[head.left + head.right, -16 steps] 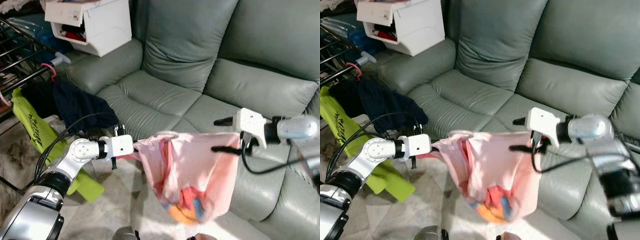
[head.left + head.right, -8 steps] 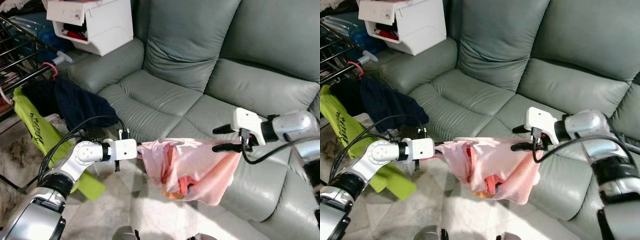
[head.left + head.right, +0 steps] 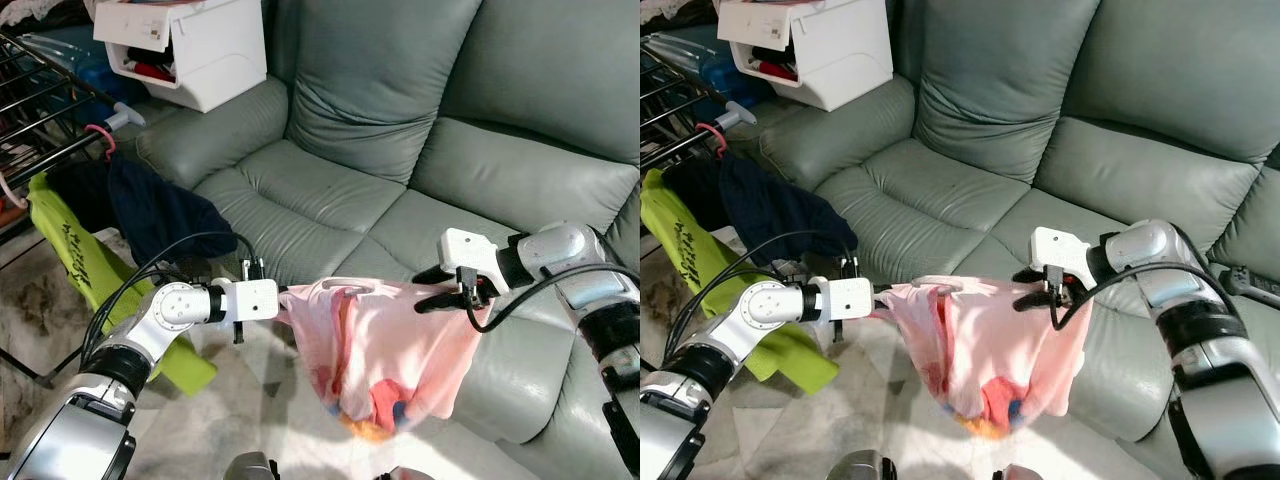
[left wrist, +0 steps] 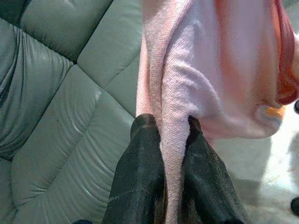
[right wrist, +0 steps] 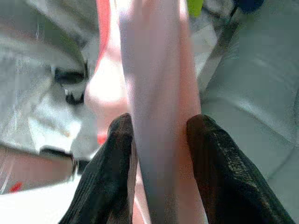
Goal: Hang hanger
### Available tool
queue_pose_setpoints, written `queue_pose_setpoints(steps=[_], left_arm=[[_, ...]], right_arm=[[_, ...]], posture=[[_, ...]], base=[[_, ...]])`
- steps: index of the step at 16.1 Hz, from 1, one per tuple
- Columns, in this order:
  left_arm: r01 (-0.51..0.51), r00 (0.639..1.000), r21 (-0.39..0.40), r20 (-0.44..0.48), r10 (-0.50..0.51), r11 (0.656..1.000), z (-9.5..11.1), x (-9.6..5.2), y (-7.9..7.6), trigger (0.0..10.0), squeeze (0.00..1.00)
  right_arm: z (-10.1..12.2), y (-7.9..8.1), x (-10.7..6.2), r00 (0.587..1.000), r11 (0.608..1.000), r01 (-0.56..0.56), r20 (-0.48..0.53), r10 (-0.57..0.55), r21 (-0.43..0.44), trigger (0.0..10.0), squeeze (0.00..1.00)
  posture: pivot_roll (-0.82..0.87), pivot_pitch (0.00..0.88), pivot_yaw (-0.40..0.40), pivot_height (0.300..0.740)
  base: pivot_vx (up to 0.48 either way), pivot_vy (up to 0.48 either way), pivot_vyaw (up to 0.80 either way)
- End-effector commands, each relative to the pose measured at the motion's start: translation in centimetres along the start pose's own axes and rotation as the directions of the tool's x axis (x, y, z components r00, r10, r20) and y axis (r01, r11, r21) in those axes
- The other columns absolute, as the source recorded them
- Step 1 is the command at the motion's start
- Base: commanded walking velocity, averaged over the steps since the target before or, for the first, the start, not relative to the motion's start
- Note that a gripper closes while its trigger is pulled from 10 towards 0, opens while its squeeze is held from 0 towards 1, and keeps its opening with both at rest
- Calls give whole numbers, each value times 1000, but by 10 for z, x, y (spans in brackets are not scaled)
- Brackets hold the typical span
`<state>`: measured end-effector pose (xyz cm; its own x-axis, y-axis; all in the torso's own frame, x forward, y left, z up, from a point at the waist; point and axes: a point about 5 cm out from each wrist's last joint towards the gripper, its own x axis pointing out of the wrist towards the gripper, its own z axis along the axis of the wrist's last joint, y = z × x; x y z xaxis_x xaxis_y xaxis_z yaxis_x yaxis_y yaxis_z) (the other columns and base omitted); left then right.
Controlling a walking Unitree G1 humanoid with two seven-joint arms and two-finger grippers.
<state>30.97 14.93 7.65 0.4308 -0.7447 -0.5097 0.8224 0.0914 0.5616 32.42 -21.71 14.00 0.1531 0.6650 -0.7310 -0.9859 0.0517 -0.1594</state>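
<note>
Head view: a pink garment [image 3: 385, 345] hangs stretched between the left gripper [image 3: 281, 296] and right gripper [image 3: 432, 288], before a grey-green sofa [image 3: 400, 150]. Left wrist view: fingers [image 4: 140, 172] clamped on a pink fold. Right wrist view: fingers [image 5: 112, 172] open, with the cloth between them.

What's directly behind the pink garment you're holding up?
Behind the pink garment stretched between left gripper and right gripper is the grey-green leather sofa; its seat front edge there is covered by the cloth.
</note>
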Motion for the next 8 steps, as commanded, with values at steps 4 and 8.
queue_pose_setpoints(steps=[4, 8], left_arm=[[-10, 1000, 29, 5, 10, 1000, 3, -1, 8, 0, 0], [-4, 1000, 29, 3, 3, 1000, 4, 0, 7, 0, 0]], right_arm=[[-2, -6, 0, 996, 999, 8, -87, -11, -38, 0, 0], [13, -19, 4, 995, 992, 104, 8, -104, -65, 0, 0]], posture=[[-52, 0, 74, 740], [-55, 0, 71, 740]], base=[[0, 0, 0], [0, 0, 0]])
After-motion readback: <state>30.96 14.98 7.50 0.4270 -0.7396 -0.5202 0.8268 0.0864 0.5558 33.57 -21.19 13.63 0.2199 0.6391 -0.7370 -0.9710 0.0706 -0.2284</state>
